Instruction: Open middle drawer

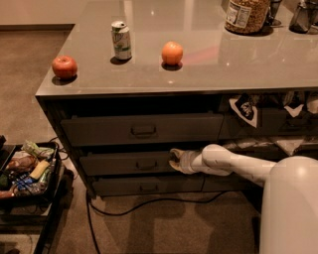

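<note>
The middle drawer [119,163] is a wide dark-grey front under the counter, with a small loop handle [146,165] at its centre. It lies between a taller top drawer [99,130] and a slim bottom drawer [114,187]. None of its interior shows. My gripper [177,159] is at the right end of the middle drawer's front, just right of the handle. It comes in from the right on my white arm [233,166]. Its tip stands out against the dark front.
On the counter top [208,69] stand a red apple [64,67], a drink can [121,39], an orange [172,52] and a jar [247,15]. A black cart of snacks [25,171] is at the left. A cable [149,203] runs across the carpet.
</note>
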`<state>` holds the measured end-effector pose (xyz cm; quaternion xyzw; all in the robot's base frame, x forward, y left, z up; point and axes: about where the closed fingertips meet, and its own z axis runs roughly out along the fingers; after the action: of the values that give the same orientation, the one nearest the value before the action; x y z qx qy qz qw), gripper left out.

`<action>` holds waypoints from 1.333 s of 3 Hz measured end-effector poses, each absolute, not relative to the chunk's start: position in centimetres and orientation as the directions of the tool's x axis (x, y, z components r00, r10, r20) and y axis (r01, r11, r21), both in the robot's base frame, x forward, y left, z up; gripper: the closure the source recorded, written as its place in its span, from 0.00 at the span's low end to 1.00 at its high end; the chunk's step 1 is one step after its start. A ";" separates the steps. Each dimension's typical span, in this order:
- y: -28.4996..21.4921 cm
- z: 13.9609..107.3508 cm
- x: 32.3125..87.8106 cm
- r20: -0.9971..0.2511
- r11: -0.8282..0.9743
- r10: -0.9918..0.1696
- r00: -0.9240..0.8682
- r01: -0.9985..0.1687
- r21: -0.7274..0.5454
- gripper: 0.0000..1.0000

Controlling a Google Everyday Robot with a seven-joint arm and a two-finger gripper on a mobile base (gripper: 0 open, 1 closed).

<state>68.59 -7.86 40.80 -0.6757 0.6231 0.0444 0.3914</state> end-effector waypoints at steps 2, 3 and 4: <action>-8.0 41.3 69.0 -0.548 0.083 -0.807 0.220 -0.877 -0.474 0.79; -8.0 41.4 69.2 -0.549 0.083 -0.807 0.220 -0.877 -0.473 0.79; -8.0 41.7 69.1 -0.561 0.089 -0.799 0.214 -0.882 -0.463 0.80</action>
<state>69.11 -7.99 41.70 -0.6729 0.6247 0.0526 0.3927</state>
